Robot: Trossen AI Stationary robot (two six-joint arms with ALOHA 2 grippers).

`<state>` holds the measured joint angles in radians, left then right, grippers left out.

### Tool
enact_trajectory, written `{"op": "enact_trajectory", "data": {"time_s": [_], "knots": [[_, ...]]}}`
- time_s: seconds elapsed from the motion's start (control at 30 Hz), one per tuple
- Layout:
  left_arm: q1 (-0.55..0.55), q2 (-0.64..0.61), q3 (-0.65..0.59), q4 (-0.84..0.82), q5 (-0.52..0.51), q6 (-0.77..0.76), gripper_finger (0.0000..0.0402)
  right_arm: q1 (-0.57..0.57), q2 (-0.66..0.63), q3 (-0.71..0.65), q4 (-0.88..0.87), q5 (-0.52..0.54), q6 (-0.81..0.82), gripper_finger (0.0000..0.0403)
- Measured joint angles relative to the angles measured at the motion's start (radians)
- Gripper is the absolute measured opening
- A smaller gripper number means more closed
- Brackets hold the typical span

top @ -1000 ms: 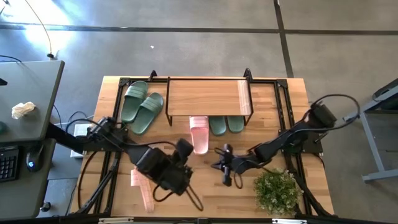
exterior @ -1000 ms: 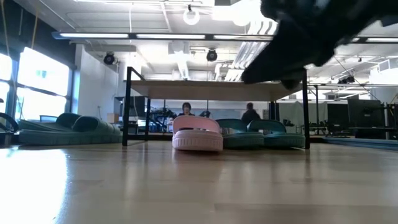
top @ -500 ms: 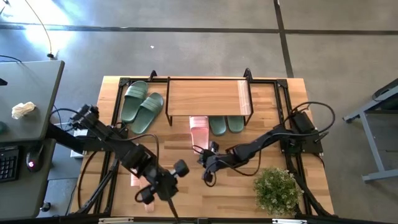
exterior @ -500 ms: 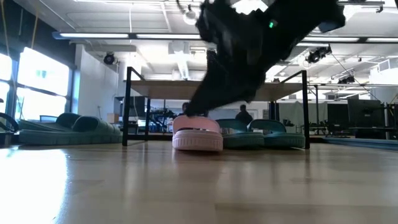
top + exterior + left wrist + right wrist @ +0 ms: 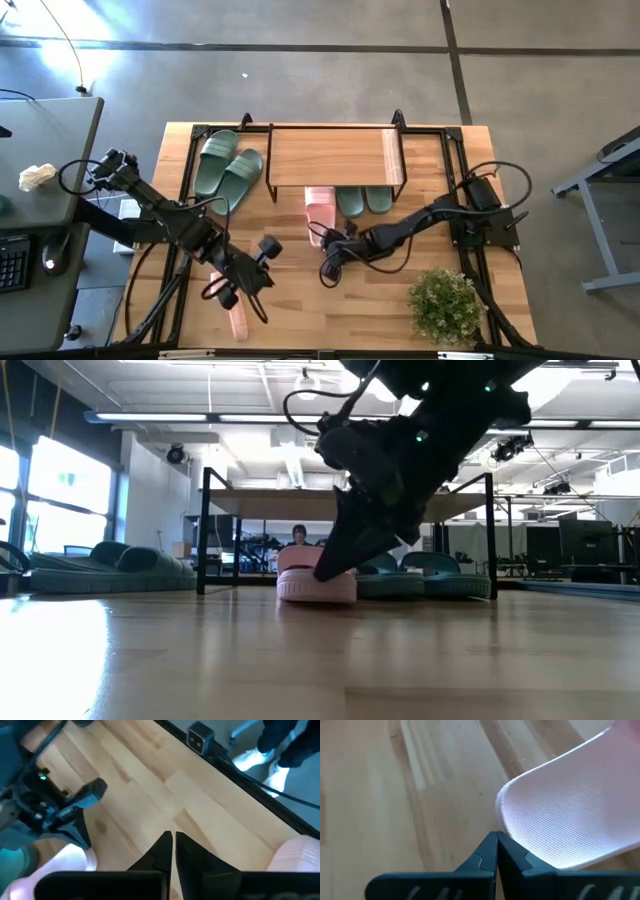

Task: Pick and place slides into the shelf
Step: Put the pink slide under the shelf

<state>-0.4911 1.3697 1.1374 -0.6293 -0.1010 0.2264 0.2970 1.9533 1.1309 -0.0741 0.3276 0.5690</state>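
Observation:
The shelf (image 5: pixel 335 155) stands at the table's far middle. Under it lie two green slides (image 5: pixel 363 200) and a pink slide (image 5: pixel 320 205) whose heel end sticks out toward the near side. Two more green slides (image 5: pixel 228 170) lie left of the shelf. A second pink slide (image 5: pixel 238 320) lies at the near left, partly under my left arm. My right gripper (image 5: pixel 322 240) is shut, tips at the first pink slide's heel. My left gripper (image 5: pixel 173 840) is shut above bare table, between the two pink slides. My right gripper has its shut fingertips (image 5: pixel 496 842) right at the rim of the pink slide's heel end (image 5: pixel 520 805), slanting down from the table's near right. The slide lies flat on the table. Whether the tips touch the rim, I cannot tell.
A potted plant (image 5: pixel 443 305) stands at the near right, on the near side of my right arm. Black frame rails (image 5: pixel 190 160) run along the table's left and right sides. A camera block (image 5: pixel 200 734) sits at the near edge. Bare wood lies between the arms.
My right gripper has gone toward the table's left and far side, down to the pink slide's heel. My left gripper has sunk and drawn back toward the table's left, tipping to point more steeply down. No slide has visibly moved.

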Motion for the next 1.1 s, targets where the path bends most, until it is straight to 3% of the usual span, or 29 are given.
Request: {"op": "enact_trajectory", "data": {"time_s": [0.53,1.1], "knots": [[0.0,-0.006,-0.003,-0.009,-0.024,0.001,0.0012,-0.154,0.007,0.0,0.006,0.005,-0.036,0.0],[0.0,-0.006,-0.003,-0.018,-0.064,-0.016,0.0012,-0.216,0.007,0.0,0.016,0.0,-0.046,0.0]]}}
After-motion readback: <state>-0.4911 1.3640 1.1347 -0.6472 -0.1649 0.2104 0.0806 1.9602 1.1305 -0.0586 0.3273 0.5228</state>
